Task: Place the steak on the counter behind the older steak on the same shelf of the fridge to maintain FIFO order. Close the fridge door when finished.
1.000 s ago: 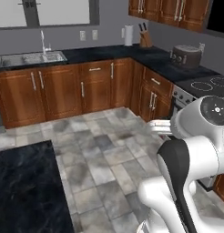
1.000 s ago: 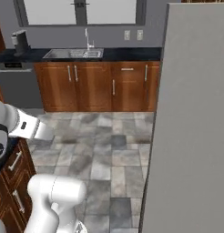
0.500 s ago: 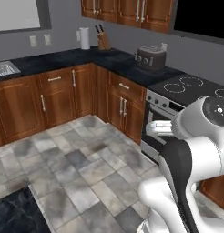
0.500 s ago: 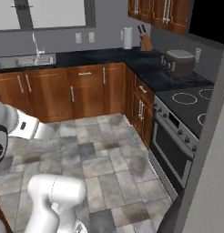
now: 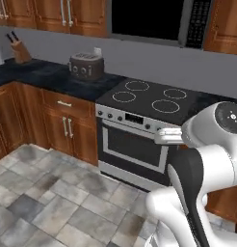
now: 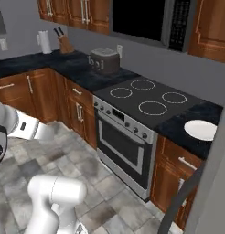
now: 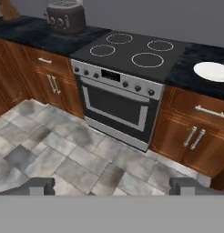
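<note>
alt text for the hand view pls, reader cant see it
A dark stovetop with four white burner rings sits over a steel oven, set in brown cabinets with a black counter. A white plate lies right of it, a toaster left; the gripper is open.

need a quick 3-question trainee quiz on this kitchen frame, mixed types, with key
1. True or false: the white plate sits on the counter to the right of the stovetop, seen from the right base view.
2. Multiple choice: what stands on the counter just left of the stovetop? A) toaster B) kettle C) pot
3. Fill in: in the hand view, the gripper is ____ and holds nothing.

Key: 1 true; 2 A; 3 open
</note>
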Robot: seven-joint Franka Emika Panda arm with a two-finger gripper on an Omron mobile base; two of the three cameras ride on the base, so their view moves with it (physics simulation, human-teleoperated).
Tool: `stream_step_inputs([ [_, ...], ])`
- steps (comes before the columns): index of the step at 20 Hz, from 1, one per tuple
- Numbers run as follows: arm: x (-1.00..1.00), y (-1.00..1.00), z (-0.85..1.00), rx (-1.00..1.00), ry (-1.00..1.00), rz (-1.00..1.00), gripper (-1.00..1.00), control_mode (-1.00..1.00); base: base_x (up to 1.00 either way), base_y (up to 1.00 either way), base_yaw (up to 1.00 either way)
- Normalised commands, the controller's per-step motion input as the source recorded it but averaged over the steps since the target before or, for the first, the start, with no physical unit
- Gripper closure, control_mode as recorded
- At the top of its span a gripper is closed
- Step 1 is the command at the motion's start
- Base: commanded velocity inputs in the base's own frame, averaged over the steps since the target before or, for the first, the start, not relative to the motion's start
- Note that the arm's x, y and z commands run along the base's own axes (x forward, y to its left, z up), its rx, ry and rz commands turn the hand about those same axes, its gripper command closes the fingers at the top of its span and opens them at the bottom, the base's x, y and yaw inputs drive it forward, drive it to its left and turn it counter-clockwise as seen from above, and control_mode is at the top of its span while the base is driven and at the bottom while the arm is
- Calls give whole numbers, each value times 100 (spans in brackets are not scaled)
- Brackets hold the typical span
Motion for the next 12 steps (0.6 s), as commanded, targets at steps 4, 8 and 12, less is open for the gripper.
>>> stream_step_inputs([
  [4, 0, 0, 0, 0, 0, 0, -100, 100, 46, 0, -77],
  [8, 0, 0, 0, 0, 0, 0, -100, 100, 35, -3, -82],
  [12, 0, 0, 0, 0, 0, 0, -100, 100, 32, -1, -81],
])
